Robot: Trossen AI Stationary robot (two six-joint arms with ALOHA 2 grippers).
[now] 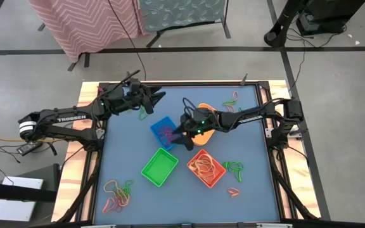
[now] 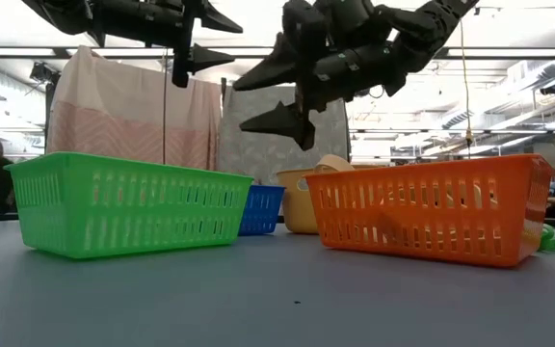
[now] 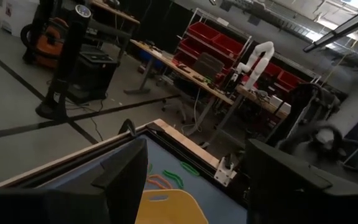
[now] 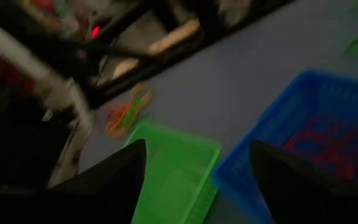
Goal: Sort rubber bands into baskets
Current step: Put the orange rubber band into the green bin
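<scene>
Four baskets stand mid-table: blue (image 1: 163, 132), green (image 1: 160, 166), orange (image 1: 206, 168), and yellow (image 1: 205, 113), which is partly under my right arm. The blue basket (image 4: 309, 137) holds red and pink rubber bands, and the orange one holds orange bands. Loose bands lie in piles at the near left (image 1: 118, 193), the right (image 1: 233, 168) and the far right (image 1: 232, 100). My right gripper (image 1: 181, 134) is open and empty, raised over the blue basket's right edge. My left gripper (image 1: 156, 98) is open and empty, raised near the far edge.
A single red band (image 1: 233, 192) lies near the orange basket. A green band (image 1: 143, 114) lies just near of my left gripper. The blue mat has wooden borders (image 1: 89, 101). In the low view both grippers (image 2: 263, 101) hang well above the basket rims.
</scene>
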